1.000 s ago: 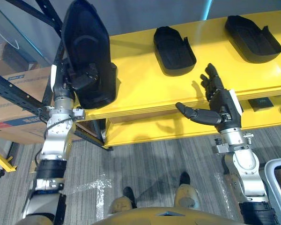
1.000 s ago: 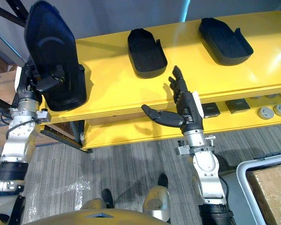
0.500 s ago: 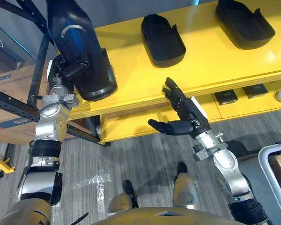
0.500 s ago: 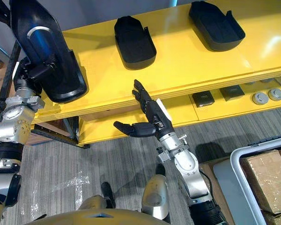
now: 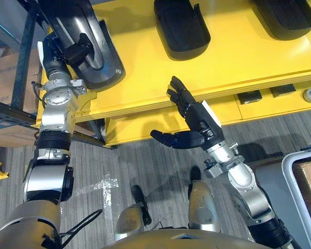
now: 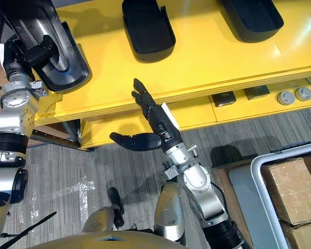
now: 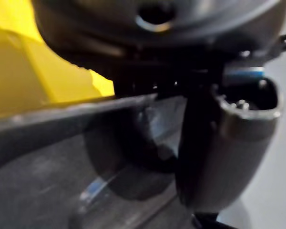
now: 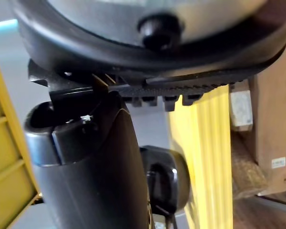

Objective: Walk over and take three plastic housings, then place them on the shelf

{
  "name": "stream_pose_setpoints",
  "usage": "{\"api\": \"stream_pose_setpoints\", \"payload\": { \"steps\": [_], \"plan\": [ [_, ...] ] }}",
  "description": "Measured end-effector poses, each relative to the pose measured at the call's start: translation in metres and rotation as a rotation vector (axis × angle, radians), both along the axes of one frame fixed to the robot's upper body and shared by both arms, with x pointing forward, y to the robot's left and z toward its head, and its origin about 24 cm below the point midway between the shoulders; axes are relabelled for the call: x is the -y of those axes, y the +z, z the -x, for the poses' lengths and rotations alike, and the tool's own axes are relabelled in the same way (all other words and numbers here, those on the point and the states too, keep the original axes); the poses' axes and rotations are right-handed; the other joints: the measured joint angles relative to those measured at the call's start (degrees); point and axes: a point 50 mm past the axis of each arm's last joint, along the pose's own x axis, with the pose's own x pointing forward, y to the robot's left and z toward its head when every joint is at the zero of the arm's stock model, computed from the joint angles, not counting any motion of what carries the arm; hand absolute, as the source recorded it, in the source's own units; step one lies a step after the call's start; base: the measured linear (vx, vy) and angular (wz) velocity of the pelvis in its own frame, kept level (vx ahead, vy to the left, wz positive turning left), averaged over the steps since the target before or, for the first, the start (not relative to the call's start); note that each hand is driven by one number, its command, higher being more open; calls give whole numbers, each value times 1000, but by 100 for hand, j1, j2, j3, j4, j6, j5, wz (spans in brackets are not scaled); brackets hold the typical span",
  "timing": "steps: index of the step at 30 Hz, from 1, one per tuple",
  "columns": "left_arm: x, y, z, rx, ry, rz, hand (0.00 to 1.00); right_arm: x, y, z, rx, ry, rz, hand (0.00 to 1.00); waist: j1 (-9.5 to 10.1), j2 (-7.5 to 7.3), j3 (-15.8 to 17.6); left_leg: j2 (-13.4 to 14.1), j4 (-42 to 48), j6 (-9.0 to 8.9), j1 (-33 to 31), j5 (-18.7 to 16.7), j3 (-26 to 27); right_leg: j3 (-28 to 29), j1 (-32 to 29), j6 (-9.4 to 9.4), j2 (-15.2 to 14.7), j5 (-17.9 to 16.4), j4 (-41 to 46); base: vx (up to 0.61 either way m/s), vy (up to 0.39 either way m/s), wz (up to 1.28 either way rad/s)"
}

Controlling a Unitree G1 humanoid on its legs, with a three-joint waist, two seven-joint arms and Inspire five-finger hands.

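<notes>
Left hand: you see it raised at the left end of the shelf; its fingers are curled over the wall of a black plastic housing and pinch it.
Held housing: long and dark, its hollow side is turned towards you; it lies tilted over the left end of the yellow shelf; whether it already rests on the board, I cannot tell.
Right hand: it is spread, fingers straight and pointing up, thumb out to the side; it holds nothing and hangs just in front of the shelf's front edge.
Middle housing: it lies flat on the shelf, above the right hand, well apart from the held one.
Right housing: it lies flat too, further to the right on the same board.
Lower board: it is yellow; two dark square parts and two round grey discs sit on it at the right.
Floor: grey carpet; at your lower right stands a white-rimmed cart with cardboard boxes in it.
</notes>
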Motion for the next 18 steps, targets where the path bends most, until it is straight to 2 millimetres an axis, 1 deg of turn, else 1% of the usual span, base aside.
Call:
{"api": "stream_pose_setpoints", "payload": {
  "steps": [2,3,5,9,18],
  "plan": [
    [-2,-5,0,-24,39,-16,100,1,1,-1,-6,-4,-30,100,-21,-28,24,16,1,-1,-14,0,35,11,1,-18,29,43,-79,58,-8,-5],
    [-1,3,-1,-2,53,-29,100,2,1,-1,-9,-11,-41,100,-16,-61,54,20,2,-1,-4,0,42,46,1,-25,42,53,-88,65,-6,-5],
    [-1,6,-2,-11,72,-49,100,1,1,-1,-10,-12,-45,100,-22,-82,67,13,2,-2,22,-1,50,168,6,-22,56,56,-101,44,5,-4],
    [-1,7,-2,-9,93,-66,100,-2,1,1,-5,1,-50,100,-21,-75,157,17,3,-3,69,-3,108,217,54,0,73,70,-154,6,0,-5],
    [1,6,-3,-26,86,-98,100,-1,-6,6,-34,-5,-63,100,-49,-66,162,22,-1,-1,159,-5,108,193,222,45,84,123,-276,0,0,0]
  ]
}}
